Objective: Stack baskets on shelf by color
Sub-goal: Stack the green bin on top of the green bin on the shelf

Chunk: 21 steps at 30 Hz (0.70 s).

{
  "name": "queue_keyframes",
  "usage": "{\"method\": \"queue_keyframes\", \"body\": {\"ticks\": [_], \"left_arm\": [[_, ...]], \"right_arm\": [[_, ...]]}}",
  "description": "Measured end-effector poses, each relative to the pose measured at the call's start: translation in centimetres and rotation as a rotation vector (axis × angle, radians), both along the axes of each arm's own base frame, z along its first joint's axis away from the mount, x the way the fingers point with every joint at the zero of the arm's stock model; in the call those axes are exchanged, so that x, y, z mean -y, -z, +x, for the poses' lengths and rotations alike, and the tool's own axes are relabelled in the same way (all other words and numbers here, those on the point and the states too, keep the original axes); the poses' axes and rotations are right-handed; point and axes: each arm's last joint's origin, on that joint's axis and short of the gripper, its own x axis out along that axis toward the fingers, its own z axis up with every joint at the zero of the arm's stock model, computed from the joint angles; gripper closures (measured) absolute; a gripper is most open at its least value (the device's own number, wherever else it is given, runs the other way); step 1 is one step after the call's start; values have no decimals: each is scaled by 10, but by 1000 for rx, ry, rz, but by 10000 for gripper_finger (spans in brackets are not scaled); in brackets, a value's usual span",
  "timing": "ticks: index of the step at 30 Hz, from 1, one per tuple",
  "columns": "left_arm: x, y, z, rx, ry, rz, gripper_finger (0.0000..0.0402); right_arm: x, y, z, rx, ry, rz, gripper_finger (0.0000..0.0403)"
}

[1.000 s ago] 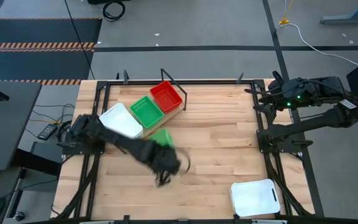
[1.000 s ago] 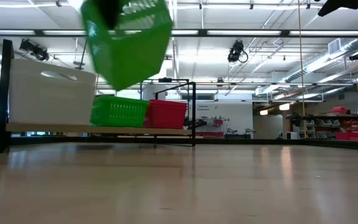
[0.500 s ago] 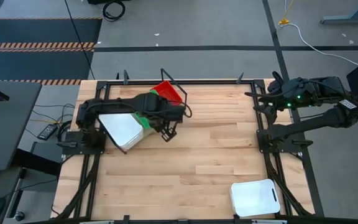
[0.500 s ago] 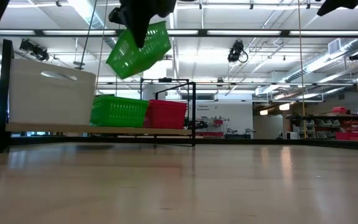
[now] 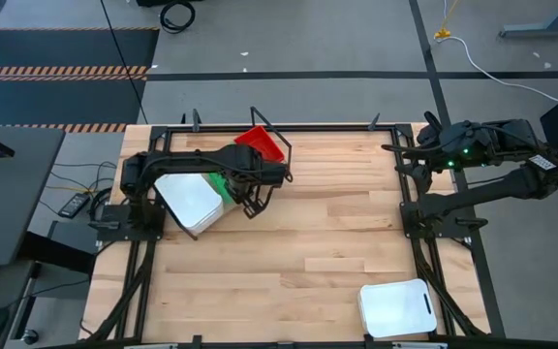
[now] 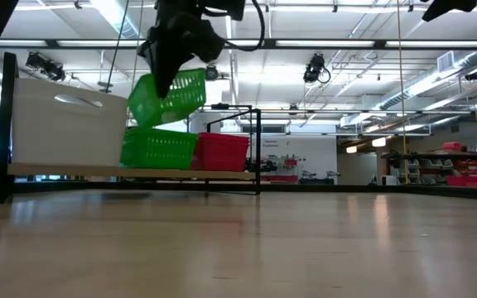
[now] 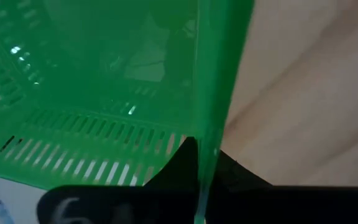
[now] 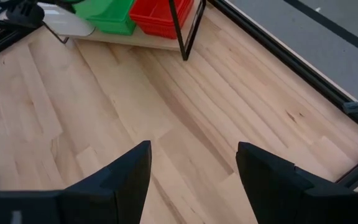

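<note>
Above the shelf's middle, the left gripper (image 6: 166,60) is clenched on the rim of a green mesh basket (image 6: 169,97), holding it tilted in the air just over the green basket on the shelf (image 6: 157,148). Beside that one sits a red basket (image 6: 223,152) toward the shelf's right end, a white basket (image 6: 66,130) at the other end. The shelf (image 6: 139,174) lies at the table's far left. Over at the far right edge, the right gripper (image 8: 191,171) hangs with fingers spread, nothing between them. Another white basket (image 5: 396,308) rests at the near right corner of the wooden table (image 5: 327,242).
</note>
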Motion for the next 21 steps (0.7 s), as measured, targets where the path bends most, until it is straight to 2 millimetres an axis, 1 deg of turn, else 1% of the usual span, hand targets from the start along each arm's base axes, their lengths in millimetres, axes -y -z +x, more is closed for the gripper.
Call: {"method": "queue_keyframes", "body": {"ticks": [3, 6, 16, 21], "left_arm": [[-4, -6, 1, 20, 16, 37, 397], [-10, -6, 0, 19, 4, 24, 397], [-32, 9, -7, -40, -57, -9, 397], [-36, 23, -13, -92, -85, -73, 397]], "right_arm": [[0, 0, -1, 2, -2, -2, 163], [0, 0, -1, 0, -6, -6, 163], [0, 0, -2, 1, -7, -7, 163], [0, 0, -4, 2, -7, -7, 163]]}}
